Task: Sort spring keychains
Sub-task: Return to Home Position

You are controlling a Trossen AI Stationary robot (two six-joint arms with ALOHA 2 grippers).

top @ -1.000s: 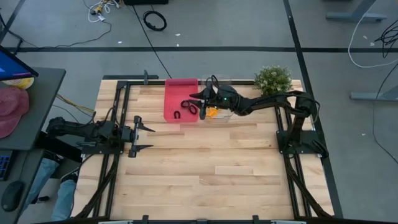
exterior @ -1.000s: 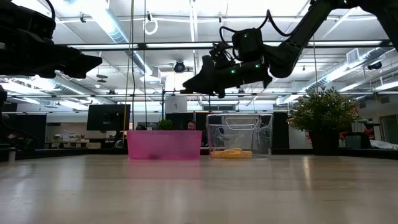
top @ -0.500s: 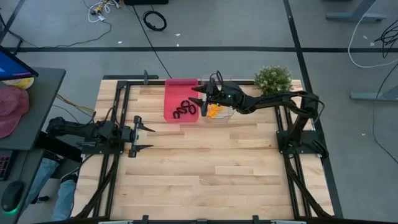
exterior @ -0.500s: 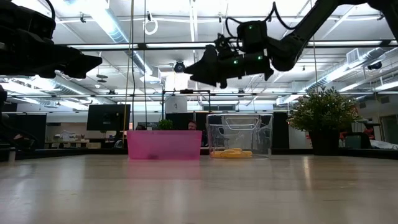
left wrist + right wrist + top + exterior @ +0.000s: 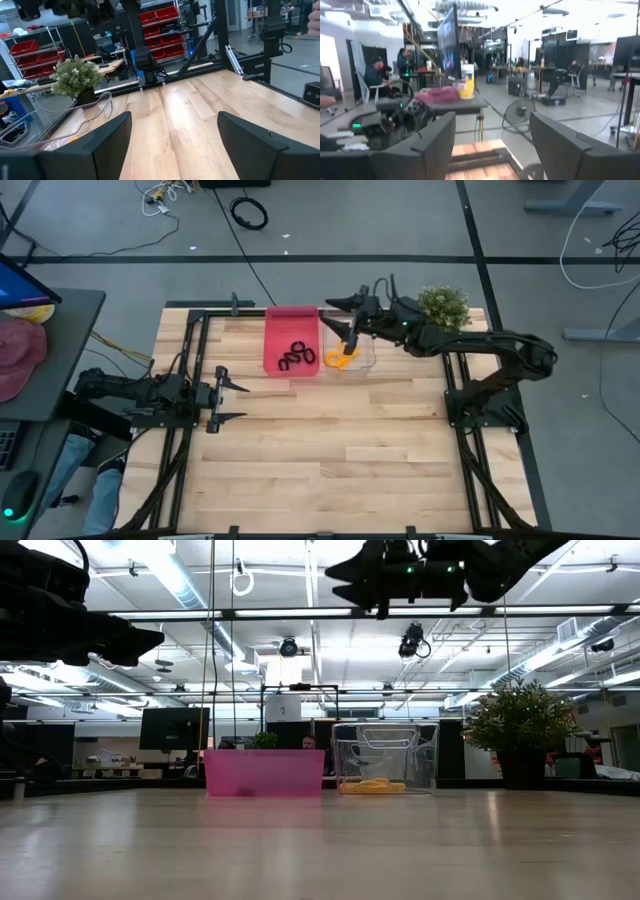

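Note:
Several black spring keychains (image 5: pixel 297 356) lie on the floor of the pink bin (image 5: pixel 278 330) at the table's far edge. Orange spring keychains (image 5: pixel 340 359) lie in the clear bin (image 5: pixel 364 358) beside it, and show low in that bin (image 5: pixel 375 786) in the low view. My right gripper (image 5: pixel 341 320) hangs open, high above the clear bin's far side, with nothing between its fingers (image 5: pixel 492 145). My left gripper (image 5: pixel 232 402) waits open and level at the table's left side (image 5: pixel 175 142).
A potted plant (image 5: pixel 439 307) stands at the far right, next to the clear bin. The wooden table top (image 5: pixel 330 460) spreads bare toward the near edge. Black frame rails (image 5: pixel 190 350) run along the table's sides. A desk with a red cap (image 5: pixel 20 355) stands off to the left.
My right gripper has opened wider above the bins, then risen high and drawn back from over the pink bin toward the table's right and far edge, tipping upward. The black keychains in the pink bin now lie bunched together.

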